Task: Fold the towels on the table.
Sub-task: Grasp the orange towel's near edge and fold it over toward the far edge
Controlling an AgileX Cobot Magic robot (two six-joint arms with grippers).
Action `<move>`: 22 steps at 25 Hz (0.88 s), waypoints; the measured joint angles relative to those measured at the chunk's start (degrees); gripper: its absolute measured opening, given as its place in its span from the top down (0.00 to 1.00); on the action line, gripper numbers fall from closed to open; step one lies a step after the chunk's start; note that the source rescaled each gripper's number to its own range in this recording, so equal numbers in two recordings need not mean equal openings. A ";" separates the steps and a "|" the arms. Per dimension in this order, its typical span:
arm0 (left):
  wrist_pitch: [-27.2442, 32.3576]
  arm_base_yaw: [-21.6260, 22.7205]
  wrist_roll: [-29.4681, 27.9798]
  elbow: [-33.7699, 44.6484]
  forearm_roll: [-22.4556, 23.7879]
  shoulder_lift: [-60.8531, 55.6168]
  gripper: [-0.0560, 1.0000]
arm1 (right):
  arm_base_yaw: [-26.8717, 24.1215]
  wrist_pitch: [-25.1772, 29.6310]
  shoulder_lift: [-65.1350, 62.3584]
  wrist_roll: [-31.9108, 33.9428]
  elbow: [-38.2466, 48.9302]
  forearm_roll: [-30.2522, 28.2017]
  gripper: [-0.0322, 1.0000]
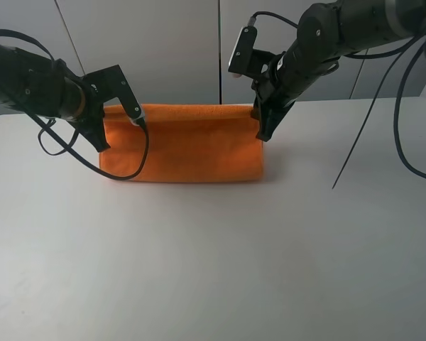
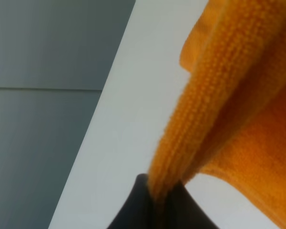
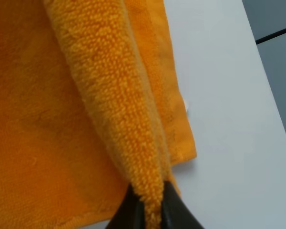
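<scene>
The orange towel [image 1: 184, 144] lies at the back middle of the white table [image 1: 213, 256], folded over on itself, its far fold raised. My left gripper [image 1: 104, 141] is shut on the towel's left edge; the left wrist view shows the cloth [image 2: 214, 109] pinched between the dark fingertips [image 2: 133, 210]. My right gripper [image 1: 262, 132] is shut on the towel's right edge; the right wrist view shows the cloth [image 3: 119, 109] pinched between the dark fingertips [image 3: 128, 212]. A bit of white label [image 3: 185, 106] peeks from under the hem.
A grey panelled wall [image 1: 163, 42] stands behind the table's far edge. Black cables [image 1: 362, 135] hang from the right arm over the table's right side, and a cable loop [image 1: 128, 167] hangs from the left arm in front of the towel.
</scene>
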 joint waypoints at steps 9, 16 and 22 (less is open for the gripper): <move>0.80 0.25 -8.54 -1.13 6.25 4.67 0.95 | -0.27 -0.85 4.67 0.09 -2.83 -1.89 0.97; 0.70 0.49 -10.44 -1.41 9.81 6.72 0.95 | -0.45 -1.29 6.49 0.09 -3.08 -2.80 0.97; 0.70 0.58 -13.82 -1.80 11.88 8.56 0.95 | -0.67 -2.54 6.86 0.09 -3.35 -2.80 0.97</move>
